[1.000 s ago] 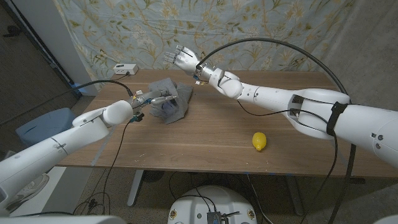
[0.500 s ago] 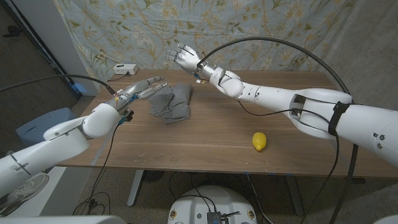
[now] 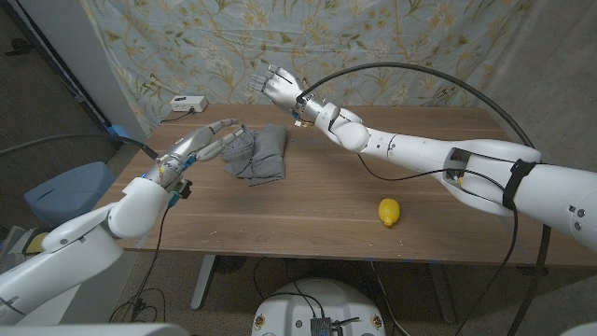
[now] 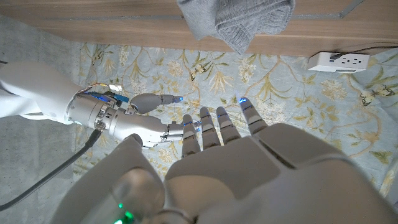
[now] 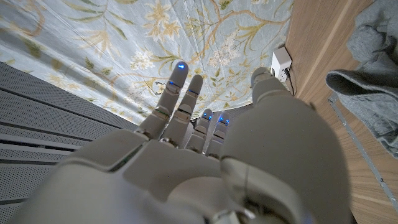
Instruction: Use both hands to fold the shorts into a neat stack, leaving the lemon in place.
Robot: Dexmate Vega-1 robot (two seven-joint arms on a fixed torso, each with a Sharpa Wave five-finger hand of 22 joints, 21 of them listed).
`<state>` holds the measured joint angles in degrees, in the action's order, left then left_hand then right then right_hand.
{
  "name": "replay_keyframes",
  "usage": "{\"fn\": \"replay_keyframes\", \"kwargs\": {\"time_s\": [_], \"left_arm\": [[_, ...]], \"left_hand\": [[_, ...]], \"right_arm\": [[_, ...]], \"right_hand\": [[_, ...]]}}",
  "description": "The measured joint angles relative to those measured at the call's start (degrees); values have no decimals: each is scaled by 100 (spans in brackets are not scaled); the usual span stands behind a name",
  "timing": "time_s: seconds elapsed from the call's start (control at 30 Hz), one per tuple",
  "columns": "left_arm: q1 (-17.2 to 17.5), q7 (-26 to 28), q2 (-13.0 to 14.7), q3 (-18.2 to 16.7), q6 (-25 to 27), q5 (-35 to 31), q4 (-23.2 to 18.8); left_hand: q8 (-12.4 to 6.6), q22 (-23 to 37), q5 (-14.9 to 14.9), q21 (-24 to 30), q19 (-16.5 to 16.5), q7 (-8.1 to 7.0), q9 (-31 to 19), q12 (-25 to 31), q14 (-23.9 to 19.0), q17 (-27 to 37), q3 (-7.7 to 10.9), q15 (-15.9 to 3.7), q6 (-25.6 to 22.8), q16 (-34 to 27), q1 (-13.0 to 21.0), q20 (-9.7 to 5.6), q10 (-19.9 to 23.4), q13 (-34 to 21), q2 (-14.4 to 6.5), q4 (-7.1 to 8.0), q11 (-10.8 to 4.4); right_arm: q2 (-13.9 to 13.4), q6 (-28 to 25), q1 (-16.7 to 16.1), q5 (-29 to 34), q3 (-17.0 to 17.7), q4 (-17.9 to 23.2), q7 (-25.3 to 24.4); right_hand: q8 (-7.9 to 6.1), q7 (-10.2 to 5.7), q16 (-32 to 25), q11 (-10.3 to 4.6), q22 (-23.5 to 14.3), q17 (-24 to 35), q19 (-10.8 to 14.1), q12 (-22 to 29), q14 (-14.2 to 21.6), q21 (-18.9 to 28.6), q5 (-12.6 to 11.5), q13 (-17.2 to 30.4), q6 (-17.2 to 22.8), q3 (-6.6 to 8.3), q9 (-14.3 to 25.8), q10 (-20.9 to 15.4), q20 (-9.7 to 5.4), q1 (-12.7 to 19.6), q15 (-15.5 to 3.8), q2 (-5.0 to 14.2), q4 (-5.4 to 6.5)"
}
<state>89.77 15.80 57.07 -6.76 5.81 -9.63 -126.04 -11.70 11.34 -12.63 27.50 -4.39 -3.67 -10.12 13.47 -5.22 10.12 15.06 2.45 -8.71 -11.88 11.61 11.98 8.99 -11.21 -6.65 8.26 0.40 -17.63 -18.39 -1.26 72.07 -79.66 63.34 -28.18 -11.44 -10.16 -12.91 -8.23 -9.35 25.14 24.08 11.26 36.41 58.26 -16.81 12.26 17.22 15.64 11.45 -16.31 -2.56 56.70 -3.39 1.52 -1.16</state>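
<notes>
A makeshift robot test room, by the look of it.
A floral cloth backdrop hung behind a wooden table, a white power strip sat at its corner, and cables trailed across the carpet.

No text, label, brand, number or sign can be read in any view. The white power strip at the table's far left shows plain outlets with no legible marking.
</notes>
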Motion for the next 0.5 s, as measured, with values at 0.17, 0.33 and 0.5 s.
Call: {"fn": "replay_keyframes", "kwargs": {"time_s": [0.17,0.33,0.5], "left_arm": [[-166,-133,-145,28,-143,-99,203],[-535,-189,-297,207,-529,-107,615],[-998,-196,-469,446,-1068,51,1144]], "left_hand": [[0,0,-39,0,52,0,0,-19,-23,0,0,-24,0,0,-1,-10,-15,0,-1,0,-15],[68,-1,-39,0,113,-63,0,-83,-26,0,26,-55,64,27,-22,-10,-140,0,-24,-26,-58],[91,-1,-39,27,173,-108,-1,-83,-9,0,49,-72,108,28,-15,-9,-175,0,-93,-49,-93]], "right_arm": [[-133,-126,-205,30,187,330,150],[-266,-260,-488,-42,480,764,314],[-409,-308,-845,-405,919,1288,513]], "right_hand": [[-45,22,0,76,0,25,50,41,-55,-65,0,0,101,-24,1,-90,11,-175,8,9,73],[-45,53,22,118,0,20,50,66,-186,-190,0,0,132,-53,1,-196,11,-509,22,60,261],[-45,157,66,310,-8,-18,-55,66,-445,-436,120,1,232,-188,1,-355,157,-1131,35,109,571]]}}
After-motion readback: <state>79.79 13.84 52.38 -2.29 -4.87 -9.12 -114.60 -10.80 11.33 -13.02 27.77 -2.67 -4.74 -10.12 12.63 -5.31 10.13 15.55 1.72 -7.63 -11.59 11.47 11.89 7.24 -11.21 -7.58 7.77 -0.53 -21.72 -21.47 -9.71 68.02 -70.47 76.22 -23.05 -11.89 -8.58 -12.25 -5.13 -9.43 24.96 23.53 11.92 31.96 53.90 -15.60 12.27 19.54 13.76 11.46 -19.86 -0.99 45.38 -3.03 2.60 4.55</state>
